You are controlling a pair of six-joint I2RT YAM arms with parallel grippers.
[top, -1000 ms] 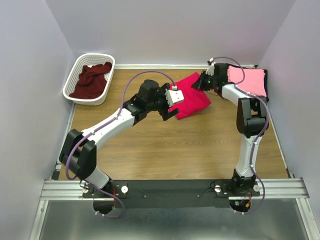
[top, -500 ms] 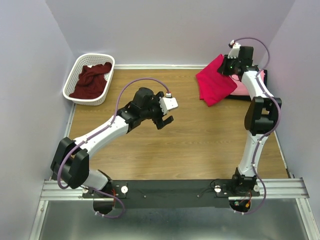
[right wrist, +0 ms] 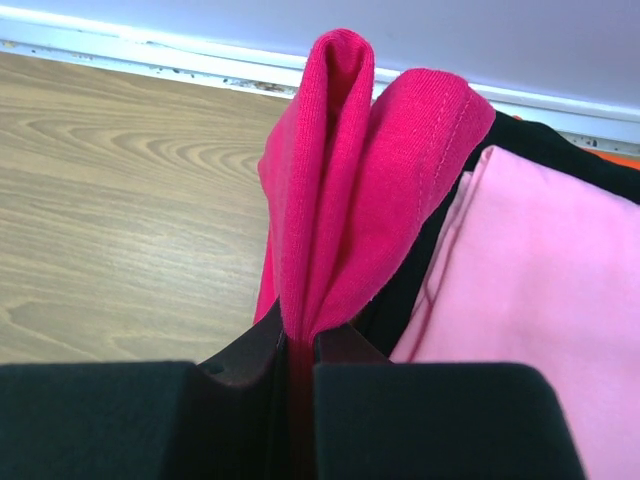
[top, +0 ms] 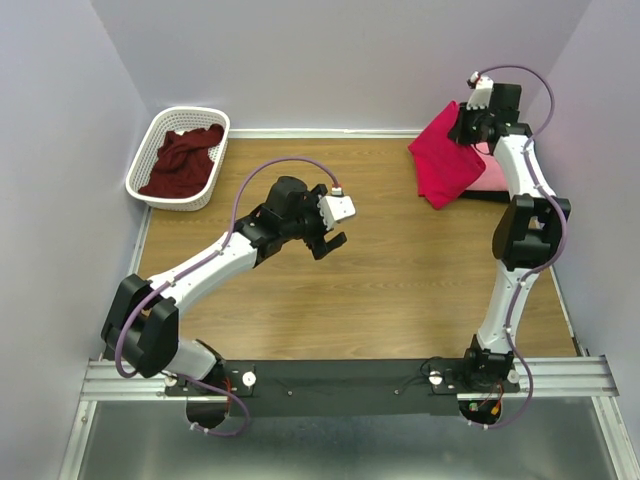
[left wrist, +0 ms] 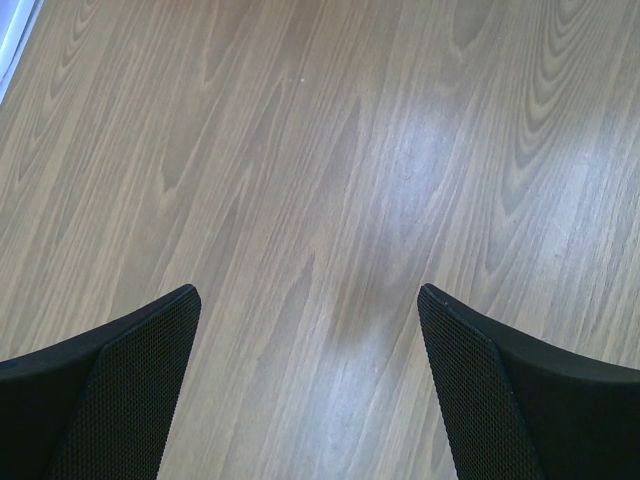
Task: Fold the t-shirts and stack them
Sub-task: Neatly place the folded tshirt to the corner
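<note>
A wood-grain bench (top: 380,290) is enclosed by pale lavender walls (top: 330,60). At far left, a maroon shirt (top: 185,160) is contained in a white lattice basket (top: 145,148). The left fingers (left wrist: 130,390) are spread wide over bare bench, with nothing held. The right fingers (right wrist: 420,420) are clenched on a fold of the crimson-red shirt (right wrist: 340,200), which is held raised at far right, beside the pink shirt (right wrist: 530,290) stacked on the black shirt (right wrist: 560,155).
</note>
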